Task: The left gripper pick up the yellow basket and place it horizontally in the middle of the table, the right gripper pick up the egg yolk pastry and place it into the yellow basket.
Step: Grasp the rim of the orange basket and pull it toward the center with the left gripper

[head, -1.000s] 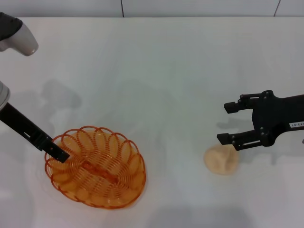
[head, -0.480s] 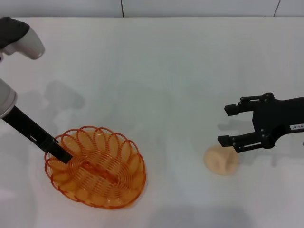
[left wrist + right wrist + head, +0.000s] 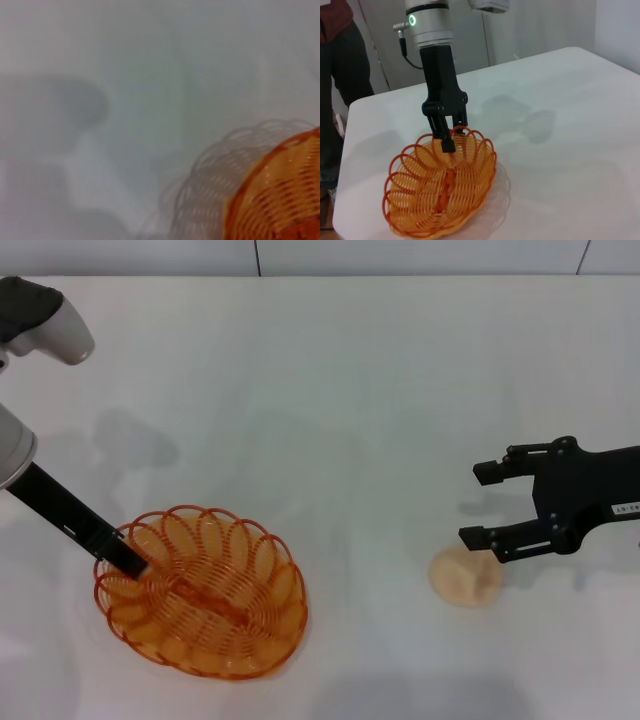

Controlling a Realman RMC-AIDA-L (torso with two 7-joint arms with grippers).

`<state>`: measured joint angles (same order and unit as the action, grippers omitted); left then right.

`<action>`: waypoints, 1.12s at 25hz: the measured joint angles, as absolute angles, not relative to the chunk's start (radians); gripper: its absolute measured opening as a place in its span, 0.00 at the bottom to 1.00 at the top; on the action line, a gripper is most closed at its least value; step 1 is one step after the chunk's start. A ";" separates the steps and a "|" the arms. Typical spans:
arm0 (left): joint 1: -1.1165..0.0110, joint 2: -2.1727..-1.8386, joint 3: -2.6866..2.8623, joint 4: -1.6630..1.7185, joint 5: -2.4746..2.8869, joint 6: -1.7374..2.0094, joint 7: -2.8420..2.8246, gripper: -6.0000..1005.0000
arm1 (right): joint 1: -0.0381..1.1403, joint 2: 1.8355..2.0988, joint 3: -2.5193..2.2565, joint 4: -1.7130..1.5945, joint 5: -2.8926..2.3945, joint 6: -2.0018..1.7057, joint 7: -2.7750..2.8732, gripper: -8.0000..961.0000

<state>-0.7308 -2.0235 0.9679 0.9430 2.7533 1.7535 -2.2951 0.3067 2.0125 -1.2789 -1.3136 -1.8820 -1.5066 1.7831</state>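
1. So, look at the yellow basket [image 3: 202, 591] first. It sits flat on the table [image 3: 350, 390], near the front edge and over on the left side, not in the middle.
2. You can see the left gripper [image 3: 128, 562] down at the far-left part of the basket's rim. In the right wrist view its two fingers [image 3: 445, 135] stand on either side of the looped rim, one inside and one outside. They are still closing on the wire, so I think it does not have hold of the basket yet.
3. The basket does not look lifted. Its bottom seems to rest on the table, so the first job is only just started.
4. Now look at the egg yolk pastry [image 3: 466, 576]. It lies on the table at the right side, well apart from the basket.
5. The right gripper [image 3: 487, 504] hangs just above and a bit behind the pastry. Its fingers are spread wide and hold nothing.
6. What is left for you: grip the basket, carry it to the middle and set it down lying sideways. Then grab the pastry and drop it into the basket.
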 joint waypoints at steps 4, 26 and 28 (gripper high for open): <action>-0.732 -2.023 0.968 0.941 2.757 1.738 -2.305 0.37 | 0.307 2.012 -1.277 -1.314 -1.882 -1.507 1.783 0.84; -0.746 -2.024 0.991 0.927 2.750 1.724 -2.304 0.12 | 0.311 2.011 -1.276 -1.317 -1.882 -1.506 1.781 0.84; -0.747 -2.023 0.989 0.928 2.747 1.722 -2.300 0.11 | 0.311 2.011 -1.276 -1.318 -1.882 -1.504 1.781 0.84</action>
<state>-0.7467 -2.0229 0.9886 0.9282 2.7466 1.7224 -2.2997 0.3115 2.0110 -1.2762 -1.3177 -1.8822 -1.5040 1.7809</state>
